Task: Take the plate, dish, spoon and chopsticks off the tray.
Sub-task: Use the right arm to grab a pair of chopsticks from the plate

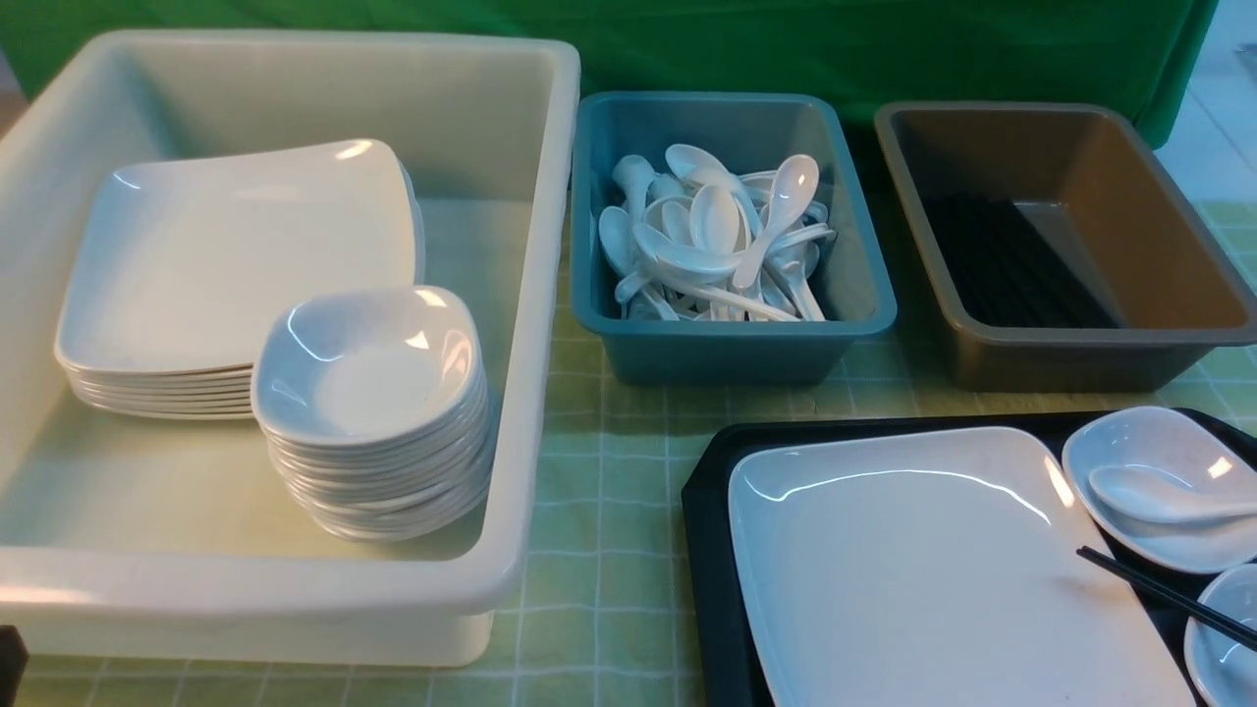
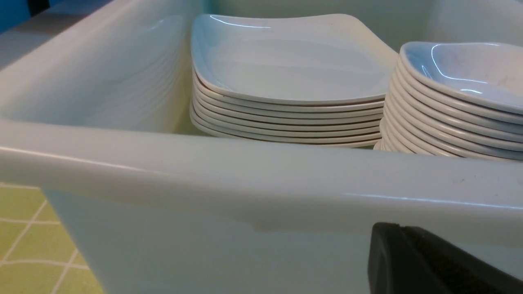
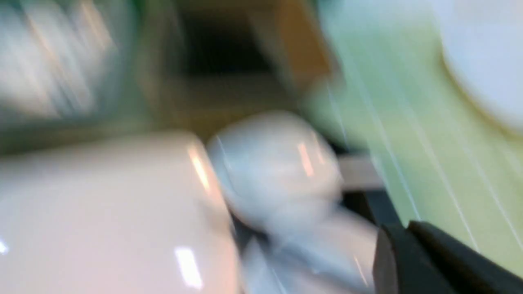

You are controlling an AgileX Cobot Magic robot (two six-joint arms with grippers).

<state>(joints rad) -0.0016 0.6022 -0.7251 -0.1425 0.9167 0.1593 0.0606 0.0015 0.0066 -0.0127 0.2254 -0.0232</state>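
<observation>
The black tray [image 1: 707, 511] lies at the front right. On it are the large white plate [image 1: 923, 570], a small white dish [image 1: 1149, 442] with the spoon [image 1: 1149, 494] lying in it, and the black chopsticks [image 1: 1159, 592] resting across the plate's right edge. A second small dish [image 1: 1223, 638] sits at the tray's near right corner. Only the tip of my left gripper shows in the front view. My left gripper [image 2: 398, 225] is shut and empty, low outside the white bin's near wall. My right gripper [image 3: 394, 228] is shut and empty; its view is blurred, showing the plate [image 3: 102, 212] and dish [image 3: 273, 175].
A big white bin [image 1: 530, 324] on the left holds a stack of large plates [image 1: 236, 255] and a stack of small bowls [image 1: 373, 393]. A teal bin [image 1: 732, 349] holds several white spoons. A brown bin [image 1: 1159, 245] holds black chopsticks. A green checked cloth covers the table.
</observation>
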